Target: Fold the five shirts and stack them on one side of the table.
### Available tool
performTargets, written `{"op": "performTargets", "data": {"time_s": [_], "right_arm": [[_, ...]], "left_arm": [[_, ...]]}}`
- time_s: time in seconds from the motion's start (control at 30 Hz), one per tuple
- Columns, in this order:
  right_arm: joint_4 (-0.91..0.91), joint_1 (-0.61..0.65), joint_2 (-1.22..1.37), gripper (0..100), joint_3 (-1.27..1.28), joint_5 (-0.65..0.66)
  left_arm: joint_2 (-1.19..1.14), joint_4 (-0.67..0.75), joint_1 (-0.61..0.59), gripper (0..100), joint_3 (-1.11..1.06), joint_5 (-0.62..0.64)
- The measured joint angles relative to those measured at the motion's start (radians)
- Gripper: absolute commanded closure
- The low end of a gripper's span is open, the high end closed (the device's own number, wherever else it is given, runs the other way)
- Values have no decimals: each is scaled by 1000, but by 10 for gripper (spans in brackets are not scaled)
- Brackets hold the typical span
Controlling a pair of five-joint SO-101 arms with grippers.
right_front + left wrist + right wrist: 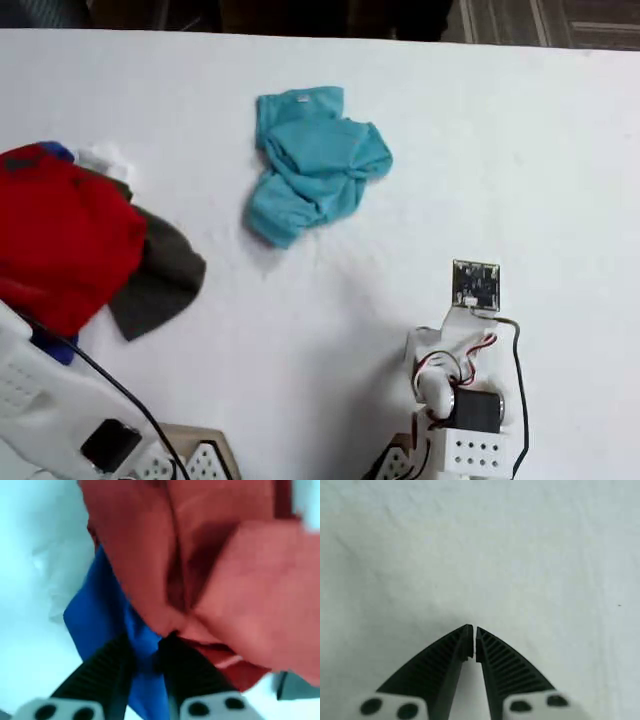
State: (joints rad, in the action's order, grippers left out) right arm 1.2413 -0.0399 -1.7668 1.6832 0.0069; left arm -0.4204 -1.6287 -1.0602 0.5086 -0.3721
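Left pincer (pixel 145 642) clamps the blue shirt (pixel 100 615) under the red shirt (pixel 225 555). Right pincer (pixel 474 628) is closed and empty; the teal shirt (pixel 312 165) lies lengthwise ahead-left of it.

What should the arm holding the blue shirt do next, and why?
Probably the left gripper should gently pull the blue shirt out: it is pinched between the jaws but lies under the red shirt, so it cannot be folded there.

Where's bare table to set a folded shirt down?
Free: table right of the teal shirt, including under the shut right gripper; also the front strip between teal shirt and arms. Crowded: left edge, red shirt over grey shirt, left gripper shut on blue shirt.
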Motion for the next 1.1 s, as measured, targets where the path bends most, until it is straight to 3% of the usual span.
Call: {"op": "performTargets", "data": {"time_s": [0.1,0.33,0.5,0.63,0.87,1.1], "right_arm": [[0,0,0,978,0,0],[0,0,0,978,0,0],[0,0,0,978,0,0],[0,0,0,978,0,0],[0,0,0,978,0,0],[0,38,0,978,0,0]], "left_arm": [[-5,11,-3,714,8,0],[14,-64,14,707,244,34],[95,-135,123,707,479,84],[167,-141,216,707,529,112],[288,-141,391,707,486,112],[377,-141,744,707,109,114]]}}
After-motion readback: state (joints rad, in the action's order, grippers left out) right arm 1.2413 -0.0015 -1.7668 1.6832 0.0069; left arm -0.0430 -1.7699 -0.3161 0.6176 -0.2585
